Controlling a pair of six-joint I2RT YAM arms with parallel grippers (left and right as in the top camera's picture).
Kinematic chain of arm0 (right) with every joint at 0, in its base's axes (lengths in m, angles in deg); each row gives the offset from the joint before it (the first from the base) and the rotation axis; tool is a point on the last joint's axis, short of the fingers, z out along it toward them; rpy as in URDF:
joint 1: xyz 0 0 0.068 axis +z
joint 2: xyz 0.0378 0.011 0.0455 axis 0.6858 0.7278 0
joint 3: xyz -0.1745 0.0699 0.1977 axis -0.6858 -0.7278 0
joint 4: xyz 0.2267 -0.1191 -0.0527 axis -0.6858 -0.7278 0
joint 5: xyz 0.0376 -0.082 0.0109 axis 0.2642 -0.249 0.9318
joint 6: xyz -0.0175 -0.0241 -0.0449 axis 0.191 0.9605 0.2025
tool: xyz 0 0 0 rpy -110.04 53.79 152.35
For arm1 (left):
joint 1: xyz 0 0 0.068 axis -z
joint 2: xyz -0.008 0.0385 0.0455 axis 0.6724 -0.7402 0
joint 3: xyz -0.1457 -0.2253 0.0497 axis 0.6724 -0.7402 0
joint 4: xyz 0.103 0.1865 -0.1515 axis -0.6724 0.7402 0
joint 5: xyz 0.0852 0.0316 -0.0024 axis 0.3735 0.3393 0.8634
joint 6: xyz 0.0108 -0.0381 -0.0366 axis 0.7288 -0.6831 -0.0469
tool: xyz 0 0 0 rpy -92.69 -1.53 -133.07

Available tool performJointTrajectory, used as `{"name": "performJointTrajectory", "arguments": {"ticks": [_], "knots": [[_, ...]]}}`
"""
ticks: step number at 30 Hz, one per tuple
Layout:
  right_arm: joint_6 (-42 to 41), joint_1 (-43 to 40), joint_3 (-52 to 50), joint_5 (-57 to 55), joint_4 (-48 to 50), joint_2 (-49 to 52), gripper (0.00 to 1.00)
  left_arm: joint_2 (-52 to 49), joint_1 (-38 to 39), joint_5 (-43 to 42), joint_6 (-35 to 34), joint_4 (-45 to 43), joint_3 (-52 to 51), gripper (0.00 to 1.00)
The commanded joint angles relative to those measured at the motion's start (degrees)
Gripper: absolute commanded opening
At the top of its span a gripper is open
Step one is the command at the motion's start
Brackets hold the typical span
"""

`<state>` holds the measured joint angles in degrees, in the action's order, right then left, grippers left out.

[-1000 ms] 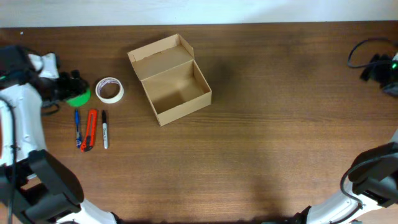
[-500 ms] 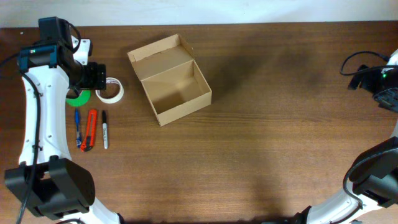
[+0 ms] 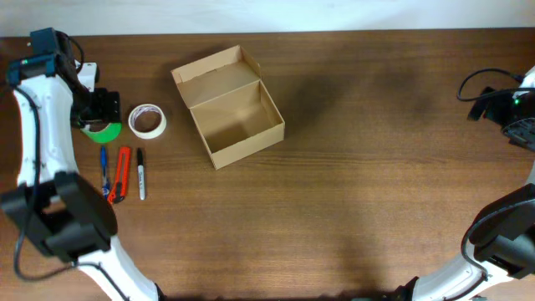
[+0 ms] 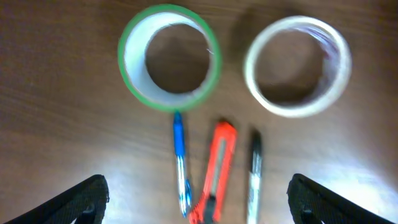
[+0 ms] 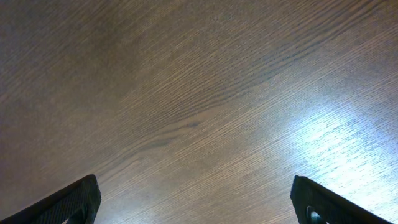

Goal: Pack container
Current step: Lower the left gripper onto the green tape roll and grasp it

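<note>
Blue pen (image 3: 104, 171), orange cutter (image 3: 119, 176), black marker (image 3: 141, 174) side by side on worktop (image 3: 376, 167), left side; just beyond, green tape roll (image 3: 107, 131) and white tape roll (image 3: 147, 120); left end effector (image 3: 107, 107) above green roll, fingers spread wide; container (image 3: 238, 121) right of the tapes, lid flap open; right end effector (image 5: 196, 199) spread wide at far right.

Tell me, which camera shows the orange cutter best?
The left wrist view: the orange cutter lies close up between a blue pen and a black marker. Overhead shows it tiny; the right wrist view shows only table.
</note>
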<state>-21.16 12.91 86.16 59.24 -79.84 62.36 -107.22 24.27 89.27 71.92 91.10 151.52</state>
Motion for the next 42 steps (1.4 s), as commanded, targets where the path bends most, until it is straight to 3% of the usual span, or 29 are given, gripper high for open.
{"name": "performJointTrajectory", "arguments": {"ticks": [1, 10, 13, 20, 27, 37, 40, 42], "knots": [[-0.2, -0.4, -0.3, 0.7, 0.2, -0.8, 0.99, -6.8, -3.0, -1.0, -4.2, 0.5, 6.5, 0.93], [-0.2, -0.4, -0.3, 0.7, 0.2, -0.8, 0.99, -16.1, -5.5, -3.9, -10.0, -0.1, 12.9, 0.89], [-0.2, -0.4, -0.3, 0.7, 0.2, -0.8, 0.99, -17.1, -5.6, -3.5, -10.7, -0.8, 12.9, 0.84], [-0.2, -0.4, -0.3, 0.7, 0.2, -0.8, 0.99, -17.8, -7.0, -2.6, -13.0, -3.4, 12.9, 0.83], [-0.2, -0.4, -0.3, 0.7, 0.2, -0.8, 0.99, -18.3, -9.6, -2.8, -13.6, -3.9, 12.9, 0.83], [-0.2, -0.4, -0.3, 0.7, 0.2, -0.8, 0.99, -24.8, -9.8, -5.1, -13.6, -2.4, 12.9, 0.72], [-0.2, -0.4, -0.3, 0.7, 0.2, -0.8, 0.99, -25.9, -9.8, -5.3, -13.6, -2.1, 12.9, 0.61], [-0.2, -0.4, -0.3, 0.7, 0.2, -0.8, 0.99, -25.9, -9.8, -5.3, -13.6, -2.4, 12.9, 0.33]]}}
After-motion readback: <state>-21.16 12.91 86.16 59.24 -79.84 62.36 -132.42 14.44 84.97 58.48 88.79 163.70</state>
